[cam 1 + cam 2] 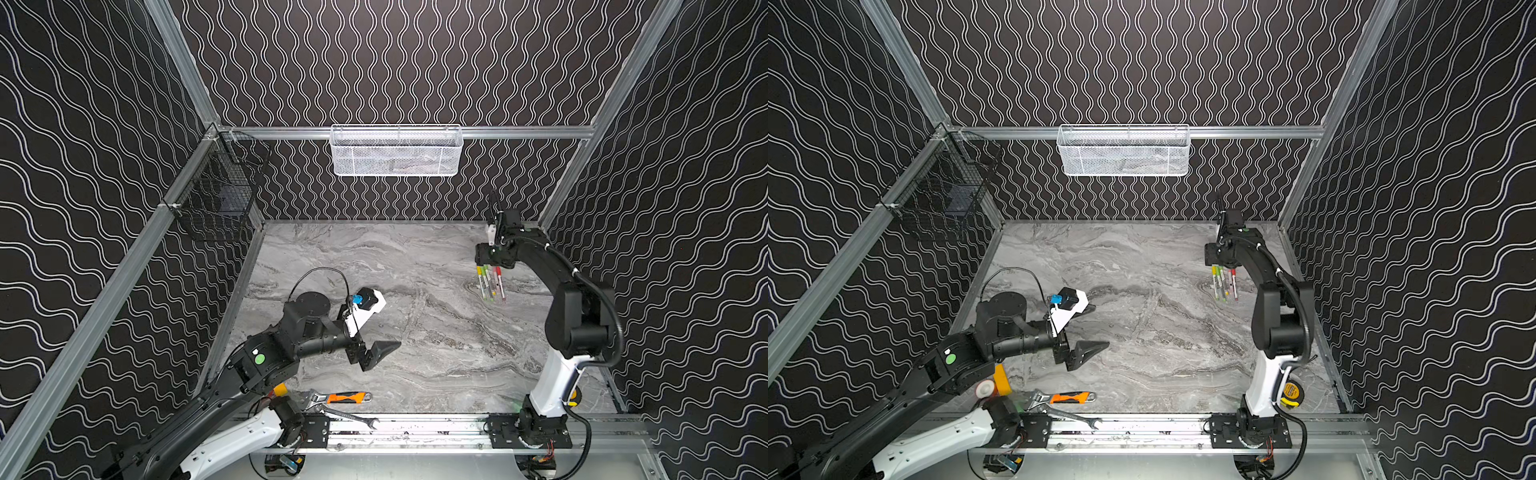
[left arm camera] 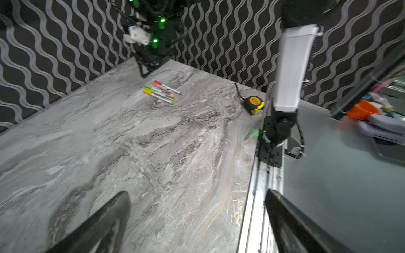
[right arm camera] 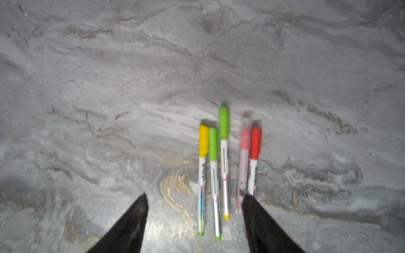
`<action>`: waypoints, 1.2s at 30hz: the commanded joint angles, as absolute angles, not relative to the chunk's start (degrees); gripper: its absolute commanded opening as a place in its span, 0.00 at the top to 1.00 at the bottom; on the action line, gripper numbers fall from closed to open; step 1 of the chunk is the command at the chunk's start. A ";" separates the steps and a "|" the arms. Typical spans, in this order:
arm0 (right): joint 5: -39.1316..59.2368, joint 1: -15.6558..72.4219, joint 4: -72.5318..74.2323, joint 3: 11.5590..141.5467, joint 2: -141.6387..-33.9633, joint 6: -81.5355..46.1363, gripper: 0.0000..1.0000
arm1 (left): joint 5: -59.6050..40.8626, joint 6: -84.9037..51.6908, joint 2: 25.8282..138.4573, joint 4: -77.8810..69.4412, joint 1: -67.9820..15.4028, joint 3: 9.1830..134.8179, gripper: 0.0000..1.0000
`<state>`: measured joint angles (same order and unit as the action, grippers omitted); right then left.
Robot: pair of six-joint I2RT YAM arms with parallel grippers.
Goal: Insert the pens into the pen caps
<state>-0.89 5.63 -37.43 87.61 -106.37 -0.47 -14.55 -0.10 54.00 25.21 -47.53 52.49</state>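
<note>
Several pens (image 3: 224,175) lie side by side on the marble table at the back right, also seen in both top views (image 1: 490,284) (image 1: 1224,283) and in the left wrist view (image 2: 162,92). Pen caps sit on their ends: a yellow cap (image 3: 203,140), two green caps (image 3: 213,144) (image 3: 224,122) and a red cap (image 3: 256,142); a pinkish pen (image 3: 243,166) lies beside the red one. My right gripper (image 3: 195,196) (image 1: 486,262) hovers open just over the pens, holding nothing. My left gripper (image 2: 197,193) (image 1: 1096,328) hangs open and empty over the table's left middle.
An orange-handled wrench (image 1: 340,398) and a steel spanner (image 1: 351,417) lie at the front edge near the left arm's base. A yellow tape measure (image 1: 1291,392) sits by the right arm's base. A white mesh basket (image 1: 395,151) and a black wire basket (image 1: 216,195) hang on the walls.
</note>
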 commanded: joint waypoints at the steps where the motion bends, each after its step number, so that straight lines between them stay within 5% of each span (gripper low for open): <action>1: 2.71 6.22 -30.68 82.05 -100.74 -0.71 0.01 | 2.51 -0.20 56.48 21.56 -47.12 52.96 0.01; 7: 0.88 6.75 -10.35 61.84 -88.23 1.28 0.00 | 25.86 -1.93 64.46 18.29 -39.15 52.99 0.01; 18: 1.24 6.86 19.17 37.39 -81.75 6.94 0.00 | 37.19 -0.94 71.80 -2.34 -20.48 36.83 0.01; 24: -2.71 6.72 29.20 32.38 -86.00 4.97 0.00 | 31.94 -5.82 76.25 -8.39 -11.88 33.27 0.01; 32: -4.79 6.48 38.54 26.98 -84.27 5.23 0.00 | 28.12 -0.78 79.61 -32.45 -10.65 23.53 0.01; 36: -6.32 6.50 42.75 24.14 -82.69 5.06 0.01 | 24.45 -0.34 79.77 -32.78 -10.61 23.40 0.01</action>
<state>-4.27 6.48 36.51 25.26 -83.57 5.15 28.16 -2.35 79.96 -24.58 -10.72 23.83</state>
